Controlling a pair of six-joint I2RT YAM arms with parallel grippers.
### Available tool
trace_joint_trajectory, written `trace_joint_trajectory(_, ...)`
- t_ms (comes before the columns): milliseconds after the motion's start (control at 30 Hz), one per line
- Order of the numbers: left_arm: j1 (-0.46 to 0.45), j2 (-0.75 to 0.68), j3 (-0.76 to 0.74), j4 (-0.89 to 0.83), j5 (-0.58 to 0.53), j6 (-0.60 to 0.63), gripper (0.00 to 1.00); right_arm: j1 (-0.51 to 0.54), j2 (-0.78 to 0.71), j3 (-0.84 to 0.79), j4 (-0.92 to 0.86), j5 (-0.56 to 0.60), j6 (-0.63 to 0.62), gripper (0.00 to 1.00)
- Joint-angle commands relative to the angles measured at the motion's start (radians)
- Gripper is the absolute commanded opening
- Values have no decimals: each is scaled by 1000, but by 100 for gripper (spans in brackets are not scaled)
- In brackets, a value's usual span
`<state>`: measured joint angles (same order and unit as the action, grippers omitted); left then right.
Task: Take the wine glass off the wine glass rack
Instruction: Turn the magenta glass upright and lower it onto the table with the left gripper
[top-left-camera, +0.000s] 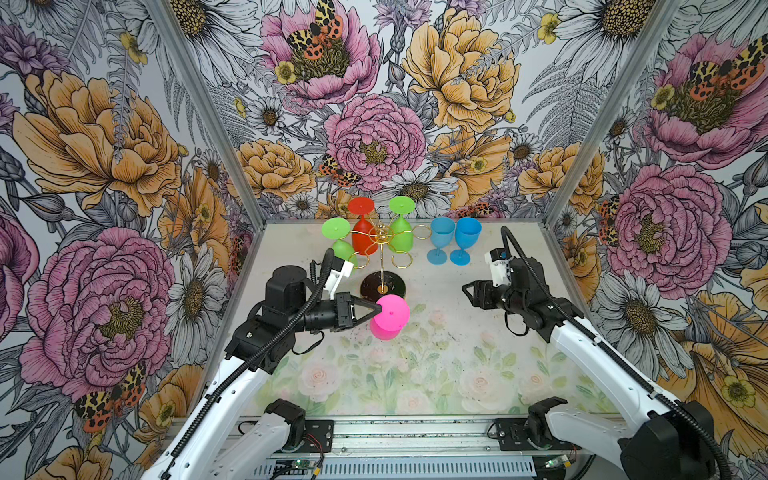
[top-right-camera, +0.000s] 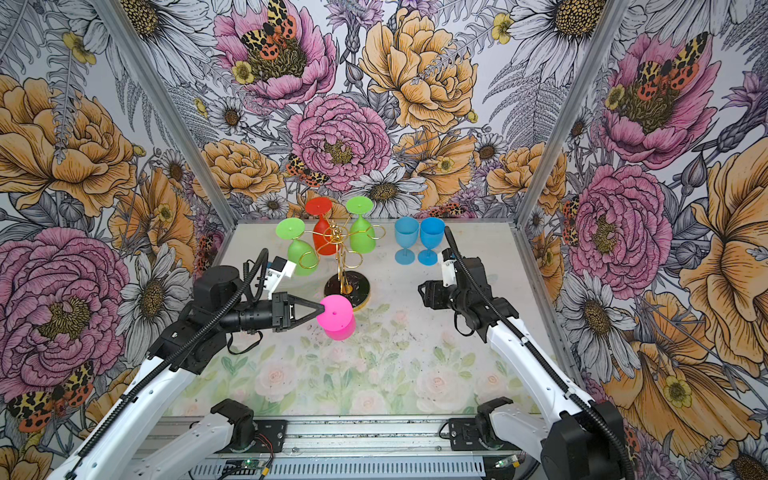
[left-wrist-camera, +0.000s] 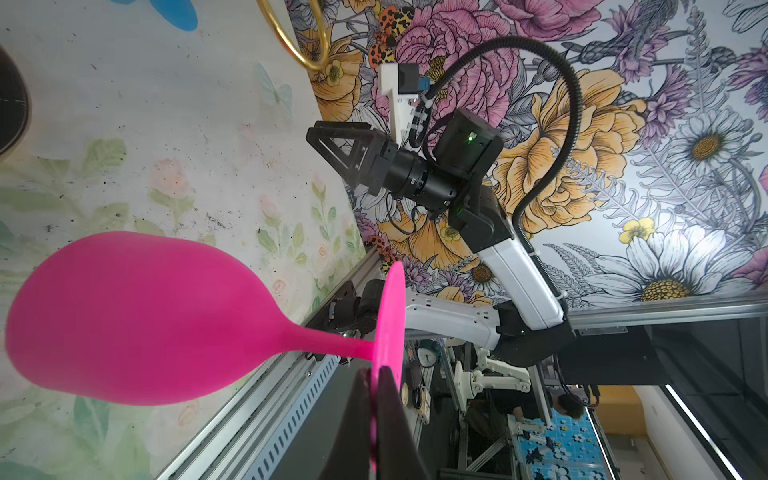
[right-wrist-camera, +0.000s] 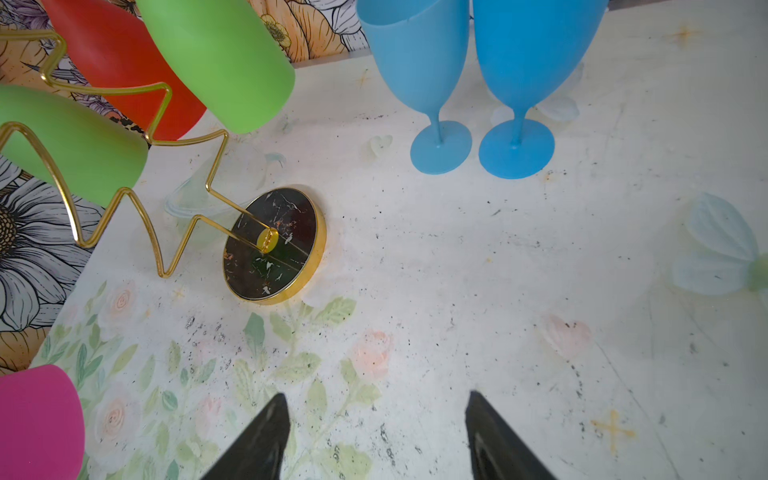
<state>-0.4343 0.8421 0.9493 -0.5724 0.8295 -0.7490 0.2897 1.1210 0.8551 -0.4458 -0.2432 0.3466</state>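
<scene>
A pink wine glass (top-left-camera: 390, 318) (top-right-camera: 337, 318) hangs foot up and bowl down in front of the wine glass rack, clear of its arms. My left gripper (top-left-camera: 380, 309) (left-wrist-camera: 376, 370) is shut on the rim of the glass's round foot; the pink bowl (left-wrist-camera: 137, 320) shows above the mat. The wine glass rack (top-left-camera: 380, 243) (top-right-camera: 341, 245) is thin gold wire on a round black base (right-wrist-camera: 272, 245). It carries two green glasses (top-left-camera: 401, 232) and a red one (top-left-camera: 363, 239) upside down. My right gripper (top-left-camera: 466, 291) (right-wrist-camera: 376, 399) stands open and empty to the right of the rack.
Two blue glasses (top-left-camera: 440, 241) (top-left-camera: 467, 241) stand upright on the mat at the back right, close to my right arm. Flowered walls close in the left, back and right sides. A metal rail (top-left-camera: 415, 432) with the arm mounts runs along the front edge.
</scene>
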Motion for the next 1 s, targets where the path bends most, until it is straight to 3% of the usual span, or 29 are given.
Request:
trace_joint_trajectory(0, -75, 16, 47, 9, -142, 94, 0, 9, 14, 44, -45, 7, 11, 68)
trace_joint_trajectory(433, -428, 110, 88, 9, -569, 360, 0, 12, 41, 96, -131, -50, 24, 66)
trace_joint_trajectory(967, -704, 143, 32, 42, -894, 711, 0, 14, 82, 175, -209, -191, 20, 66)
